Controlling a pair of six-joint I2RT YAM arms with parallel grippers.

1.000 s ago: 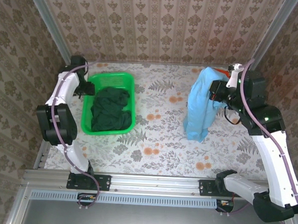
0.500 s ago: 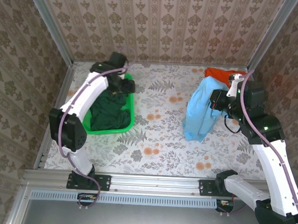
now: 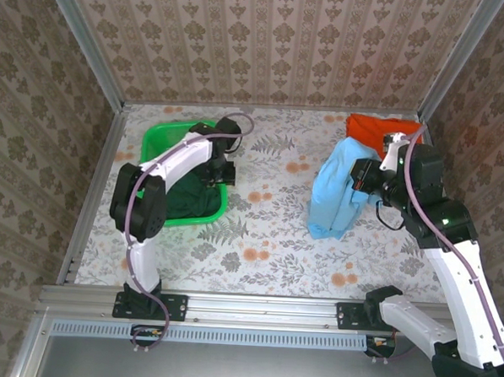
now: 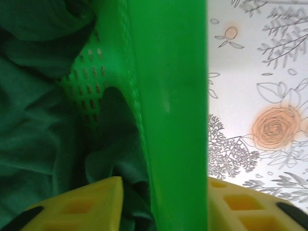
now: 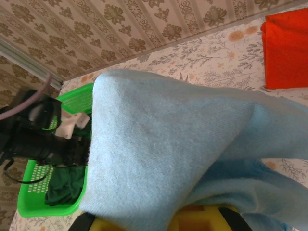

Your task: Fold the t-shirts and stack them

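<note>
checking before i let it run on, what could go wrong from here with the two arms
1. The left pincer straddles the wall of the green basket, with one finger inside by the dark green cloth. Closing now would likely grab the basket, not the cloth.
2. The light blue shirt hangs bunched from the right pincer, so it may land creased, or brush the folded orange-red shirt close behind it.

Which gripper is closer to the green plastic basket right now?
Left. The left gripper straddles the right wall of the green plastic basket, one finger inside and one outside. The right gripper is far off to the basket's right, holding the light blue cloth t-shirt.
</note>
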